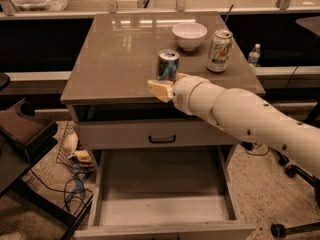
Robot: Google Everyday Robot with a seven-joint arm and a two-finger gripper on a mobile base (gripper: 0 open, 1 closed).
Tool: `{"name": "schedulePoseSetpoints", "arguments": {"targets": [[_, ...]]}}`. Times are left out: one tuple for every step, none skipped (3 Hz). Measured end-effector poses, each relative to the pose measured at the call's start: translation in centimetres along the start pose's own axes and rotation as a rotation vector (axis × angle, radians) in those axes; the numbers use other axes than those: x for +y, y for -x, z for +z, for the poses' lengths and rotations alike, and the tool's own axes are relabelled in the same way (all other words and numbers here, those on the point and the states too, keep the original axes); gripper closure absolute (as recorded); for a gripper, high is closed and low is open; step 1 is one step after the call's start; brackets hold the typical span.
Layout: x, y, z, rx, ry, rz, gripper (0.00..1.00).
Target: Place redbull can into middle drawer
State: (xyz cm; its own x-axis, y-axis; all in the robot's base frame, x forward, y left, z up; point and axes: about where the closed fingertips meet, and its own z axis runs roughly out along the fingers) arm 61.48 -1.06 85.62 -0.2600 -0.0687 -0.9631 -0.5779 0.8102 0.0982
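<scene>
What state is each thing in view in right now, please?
redbull can, upright on the cabinet top.
middle drawer, pulled open, can not yet inside.
handled drawer, shut.
white bowl, upright.
white-and-green can, upright.
end effector, at the redbull can's base.

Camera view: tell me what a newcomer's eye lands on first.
The thick white arm stretches in from the right, its gripper at the redbull can near the front edge of the table. Below, the middle drawer stands pulled open.
</scene>
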Motion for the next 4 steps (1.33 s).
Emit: {"name": "schedulePoseSetpoints", "arguments": {"targets": [[0.2,0.1,0.1,0.0,0.003,-0.002,0.02],[0.4,0.2,0.1,-0.001,0.006,-0.005,0.31],[0.5,0.3,0.2,-0.001,0.007,-0.006,0.56],[0.1,3.0,0.3,-0.011,0.001,-0.054,0.85]]}}
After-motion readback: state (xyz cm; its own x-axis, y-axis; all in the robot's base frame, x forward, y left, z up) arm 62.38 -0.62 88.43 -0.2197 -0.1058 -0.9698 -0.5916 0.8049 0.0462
